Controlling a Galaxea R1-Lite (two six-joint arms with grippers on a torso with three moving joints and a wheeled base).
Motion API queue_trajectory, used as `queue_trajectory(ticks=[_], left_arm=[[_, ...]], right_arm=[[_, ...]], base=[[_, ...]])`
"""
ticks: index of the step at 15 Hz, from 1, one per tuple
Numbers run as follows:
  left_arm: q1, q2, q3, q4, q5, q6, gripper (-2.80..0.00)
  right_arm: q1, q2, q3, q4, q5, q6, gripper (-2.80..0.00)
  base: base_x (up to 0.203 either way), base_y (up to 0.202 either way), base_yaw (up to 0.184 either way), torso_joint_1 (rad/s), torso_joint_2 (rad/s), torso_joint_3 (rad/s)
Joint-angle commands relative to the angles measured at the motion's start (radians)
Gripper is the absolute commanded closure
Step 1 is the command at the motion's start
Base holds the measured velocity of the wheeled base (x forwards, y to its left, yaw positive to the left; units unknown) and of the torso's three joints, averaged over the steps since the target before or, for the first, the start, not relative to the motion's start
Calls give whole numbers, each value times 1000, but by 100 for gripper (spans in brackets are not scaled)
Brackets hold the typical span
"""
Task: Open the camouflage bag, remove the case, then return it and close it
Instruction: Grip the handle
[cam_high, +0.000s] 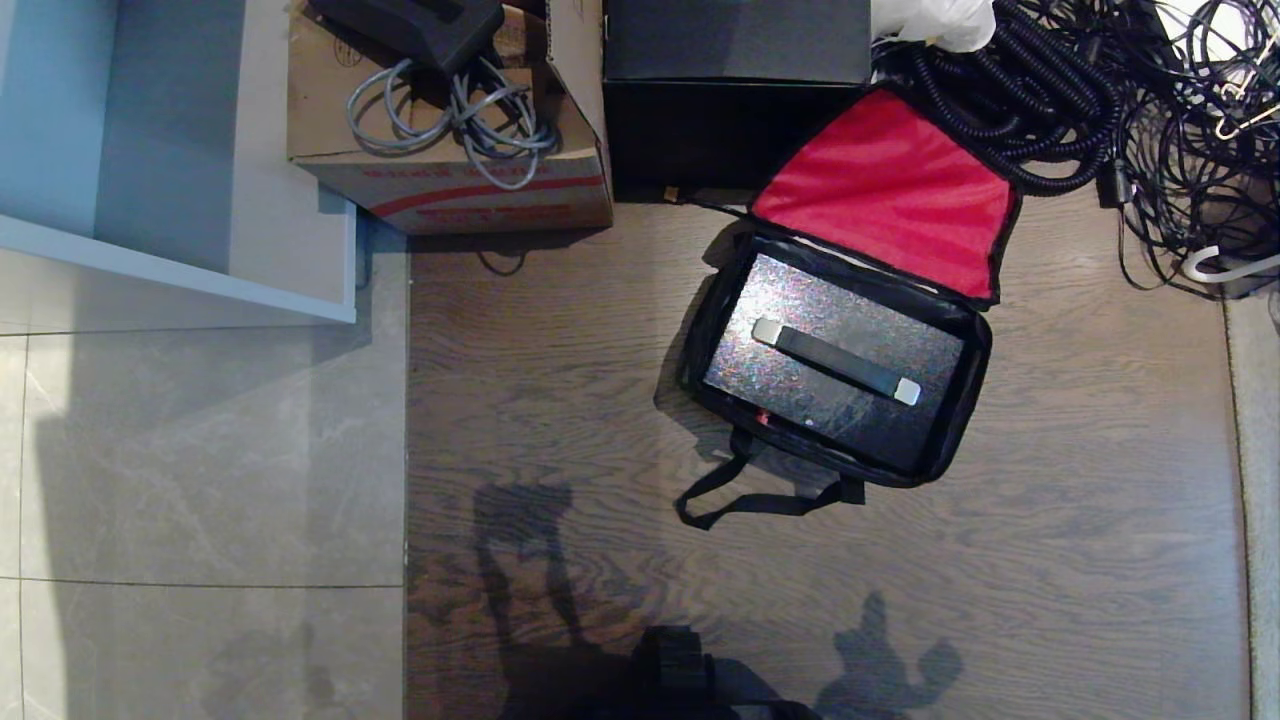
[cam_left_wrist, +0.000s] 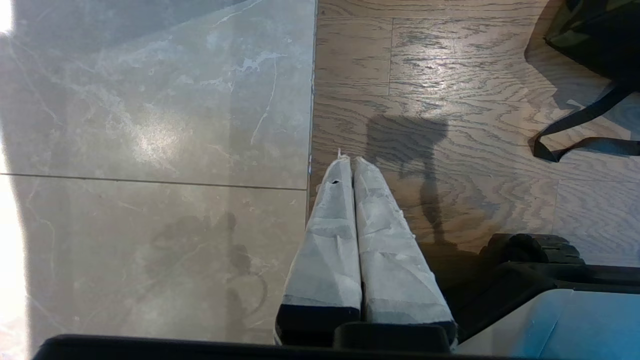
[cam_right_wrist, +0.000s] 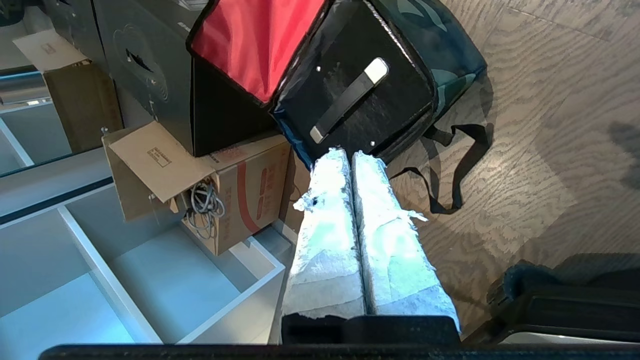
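Nearest the robot, the left end effector (cam_left_wrist: 352, 162) hangs over the floor (cam_high: 560, 400) at the seam between grey tile and wood planks, its white-wrapped fingers (cam_left_wrist: 330, 225) pressed together with nothing between them, well apart from the bag. The right end effector (cam_right_wrist: 350, 154) is likewise clenched and empty, its padded fingers (cam_right_wrist: 387, 235) pointing toward the bag's near edge without touching it. Farther out, the camouflage bag (cam_high: 700, 330) lies on the wood floor with its flap thrown back, the red lining (cam_high: 885, 190) facing up on the far side. The case (cam_high: 830, 365) sits inside the bag, glittery face up, its black bar handle (cam_high: 836, 362) with silver ends running across it. The bag's black strap (cam_high: 745, 500) trails onto the floor on the near side. Just beyond the bag stands a black box (cam_high: 735, 90), the flap leaning against it; beside that box sits a cardboard box (cam_high: 450, 170) holding grey cables, and on the box's other side lies a heap of black cords (cam_high: 1080, 100).
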Motion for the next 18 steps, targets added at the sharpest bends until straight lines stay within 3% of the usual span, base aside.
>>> queue_trajectory(ticks=[1,18], left_arm=[[0,0,0,0,0,0,0],[0,0,0,0,0,0,0]], right_arm=[[1,1,40,-1,1,7,0],[1,1,40,-1,-1,7,0]], base=[[0,0,0,0,0,0],[0,0,0,0,0,0]])
